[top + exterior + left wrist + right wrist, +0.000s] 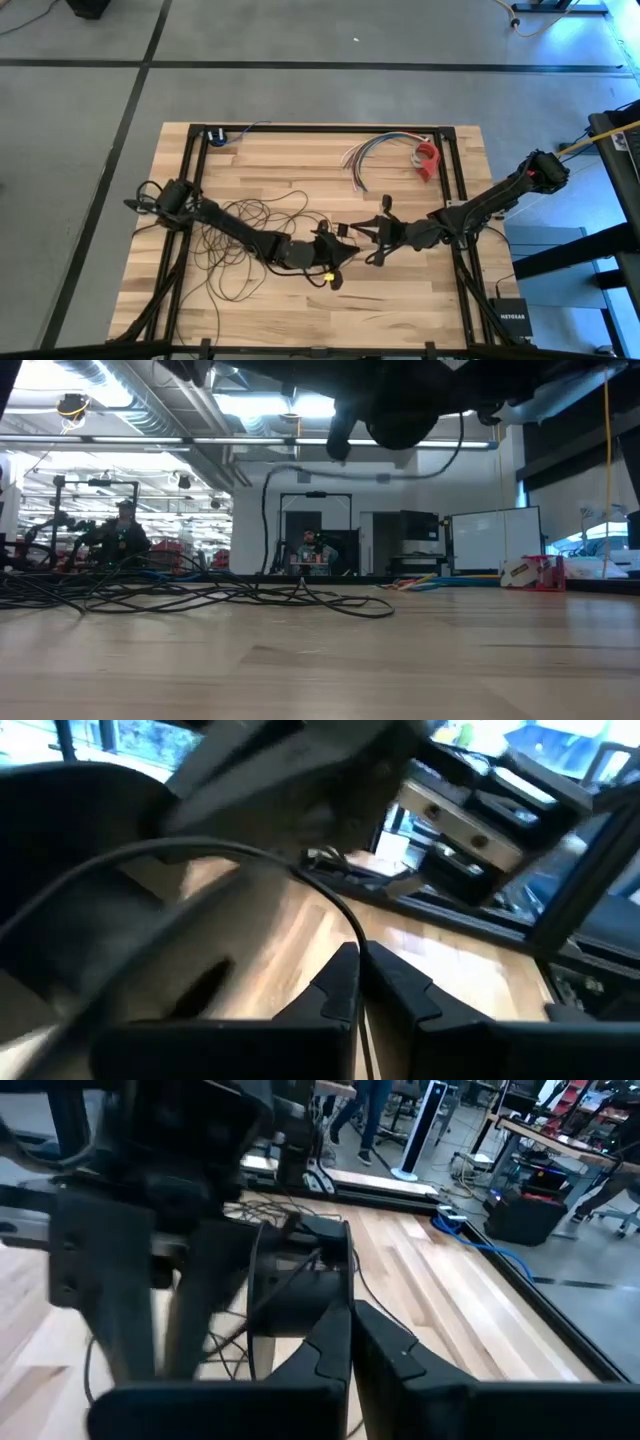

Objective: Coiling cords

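The cords [235, 235] sprawl in loose loops over the worktop [420, 310], left of frame centre. At centre, the left pincer [338, 268] is clamped on a strand; the right pincer [372, 240] is pressed together. Pulling apart could tangle the loops.

Cords [245, 232] partly hidden under the left arm at nine o'clock on the table, their small black puck visible at the right pincer's tips, both arms cut off along the low view's top edge, distant people blurred
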Controlling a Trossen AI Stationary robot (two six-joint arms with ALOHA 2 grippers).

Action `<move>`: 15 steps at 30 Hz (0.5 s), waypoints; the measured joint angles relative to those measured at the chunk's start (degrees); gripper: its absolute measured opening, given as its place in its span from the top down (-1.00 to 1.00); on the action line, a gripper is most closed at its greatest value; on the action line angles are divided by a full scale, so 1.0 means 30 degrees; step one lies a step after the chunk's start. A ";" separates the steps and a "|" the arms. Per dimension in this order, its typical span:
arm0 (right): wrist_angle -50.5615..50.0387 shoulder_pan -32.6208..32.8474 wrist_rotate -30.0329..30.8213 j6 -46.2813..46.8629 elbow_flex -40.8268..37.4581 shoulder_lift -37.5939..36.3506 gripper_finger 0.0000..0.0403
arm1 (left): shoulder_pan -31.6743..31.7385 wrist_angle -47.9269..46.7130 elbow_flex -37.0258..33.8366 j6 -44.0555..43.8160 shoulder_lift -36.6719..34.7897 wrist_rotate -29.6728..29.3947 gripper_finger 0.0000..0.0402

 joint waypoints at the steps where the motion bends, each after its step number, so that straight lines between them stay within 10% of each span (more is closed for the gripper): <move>1: 0.0078 0.0009 0.0004 0.0003 0.0000 0.0000 0.95 | 0.0040 0.0014 0.0000 0.0064 -0.0007 -0.0018 0.97; 15: -0.0179 0.0058 -0.0751 0.1025 0.0029 -0.2001 0.95 | 0.0093 -0.2603 0.0000 0.0099 -0.0036 -0.0051 0.99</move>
